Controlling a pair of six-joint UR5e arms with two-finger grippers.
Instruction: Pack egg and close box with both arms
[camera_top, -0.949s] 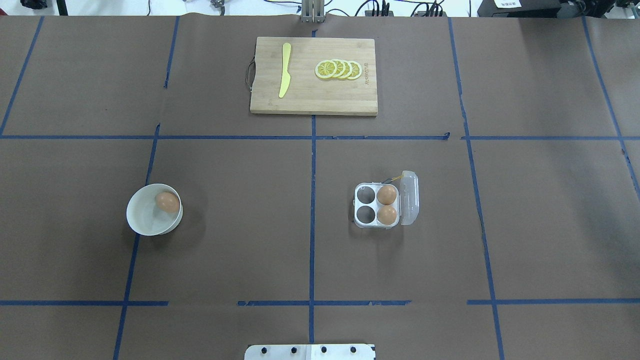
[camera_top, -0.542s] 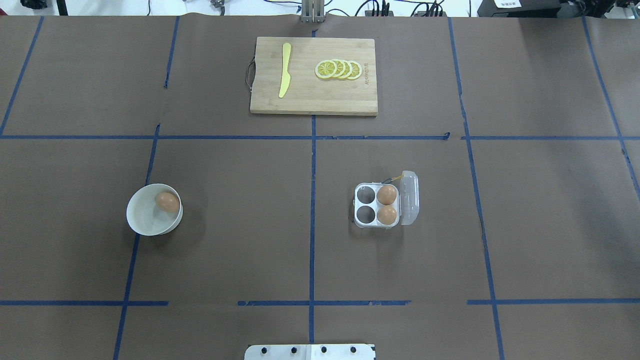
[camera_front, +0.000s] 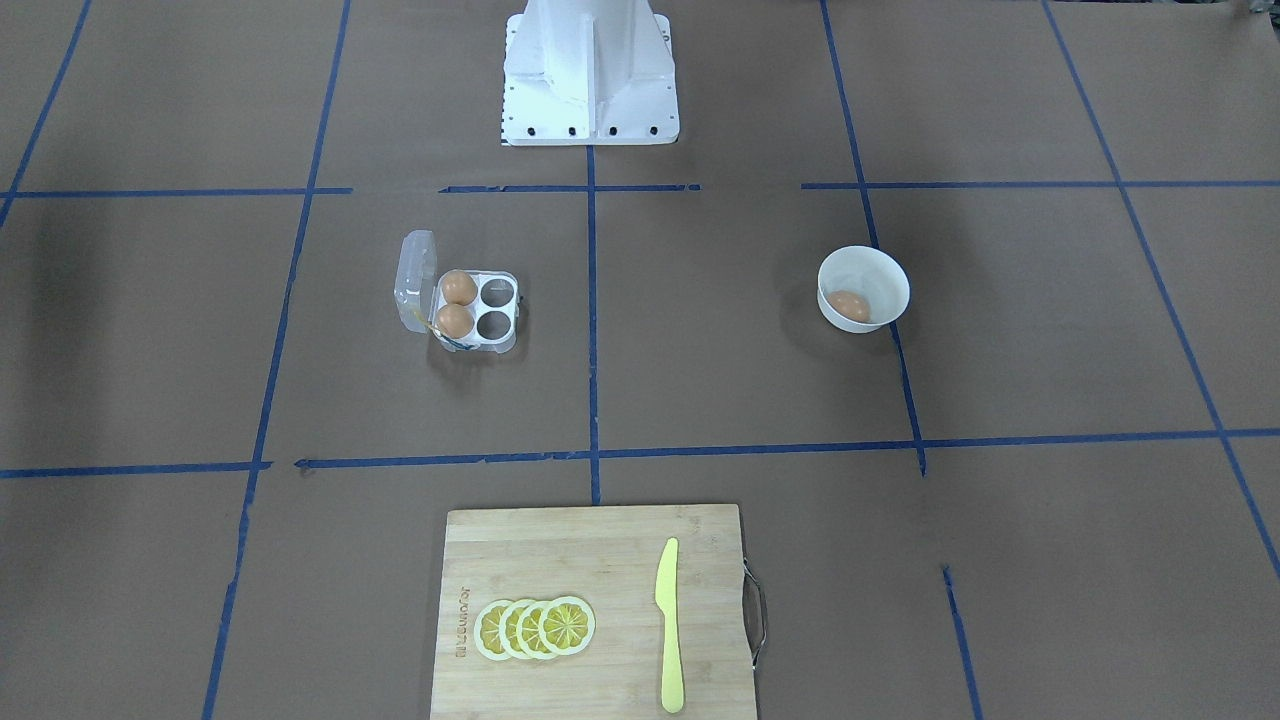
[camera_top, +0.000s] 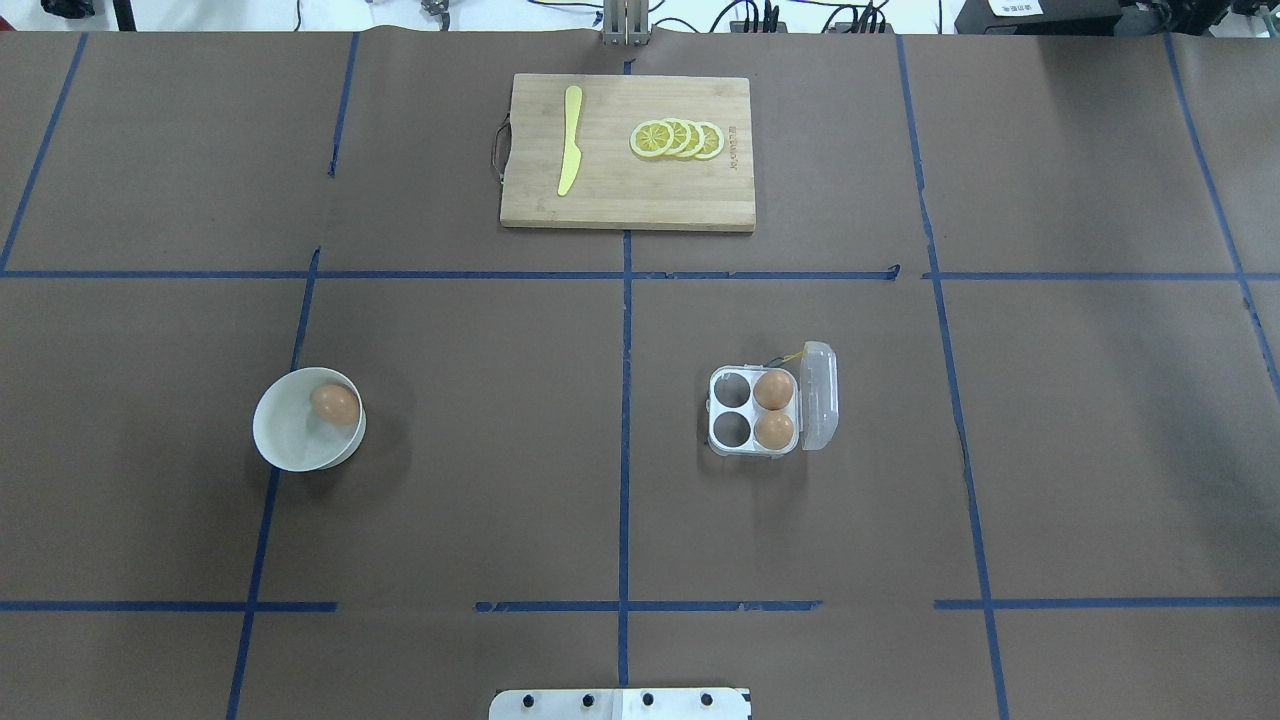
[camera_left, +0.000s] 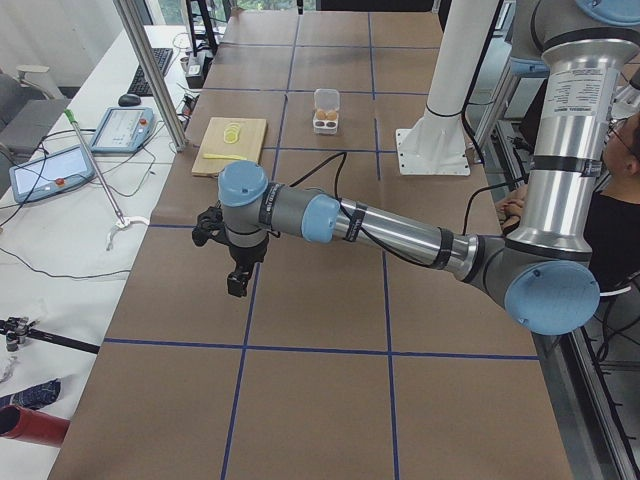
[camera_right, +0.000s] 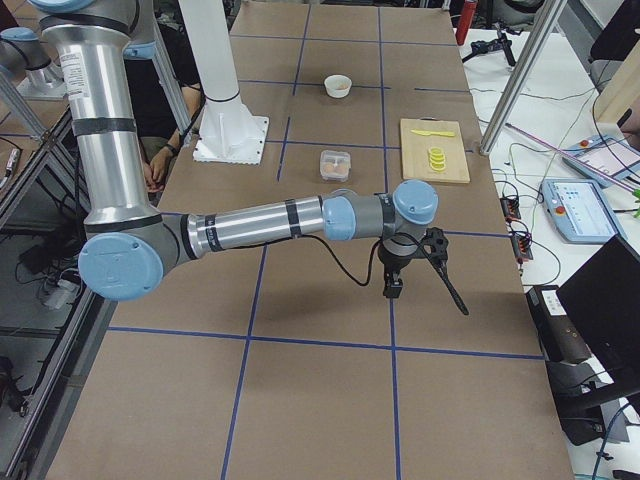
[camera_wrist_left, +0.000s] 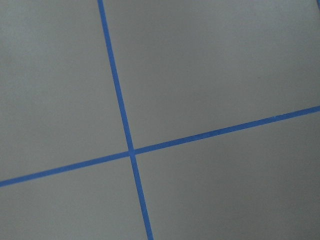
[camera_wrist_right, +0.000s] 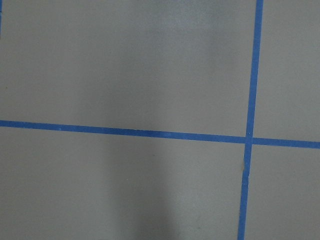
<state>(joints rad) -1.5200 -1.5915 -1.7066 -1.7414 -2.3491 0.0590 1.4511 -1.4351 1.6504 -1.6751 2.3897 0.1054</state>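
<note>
I find the egg (camera_top: 335, 404) in the bowl (camera_top: 262, 430) on the left arm (camera_left: 390, 228)'s half of the surface (camera_top: 500, 450), well apart from the open box (camera_top: 722, 410), so the left fingers (camera_left: 237, 284) are nearer, though whether they're spread I cannot tell.

Brown-papered surface (camera_top: 480, 450), gridded in blue tape (camera_top: 625, 400). On the robot's right half sits the box (camera_top: 752, 411), lid swung open (hinge side away from the centre line). Over on the left half, a white bowl (camera_top: 290, 440) sits right on a tape line. At the far edge a wooden cutting board (camera_top: 620, 190) straddles the centre line, with the white pedestal (camera_front: 590, 70) at the near edge.
</note>
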